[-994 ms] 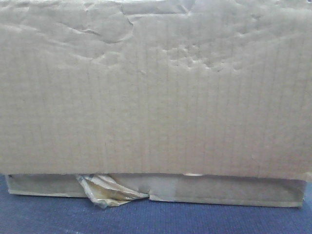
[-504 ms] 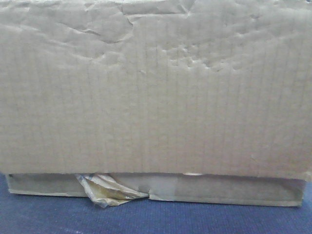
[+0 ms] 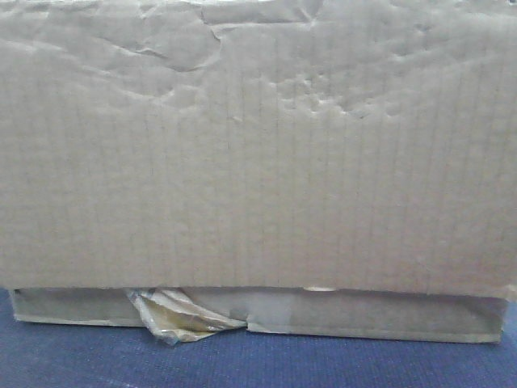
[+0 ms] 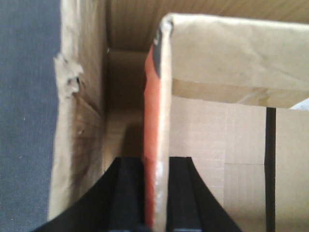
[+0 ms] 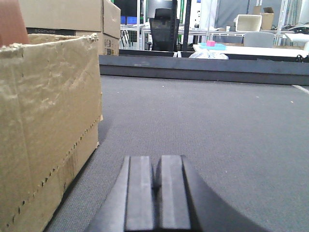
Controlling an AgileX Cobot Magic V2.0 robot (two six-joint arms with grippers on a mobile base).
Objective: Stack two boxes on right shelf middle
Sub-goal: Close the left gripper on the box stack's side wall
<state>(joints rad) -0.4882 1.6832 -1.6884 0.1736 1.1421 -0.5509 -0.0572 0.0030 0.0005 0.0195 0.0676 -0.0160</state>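
Farther back, past box [image 5: 48, 121] and grey fabric surface [image 5: 217, 130], stands a black chair [image 5: 163, 29].

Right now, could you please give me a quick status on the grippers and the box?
Left gripper clamped on box wall. Right gripper shut, empty. Box resting on fabric surface; shelf not in view.
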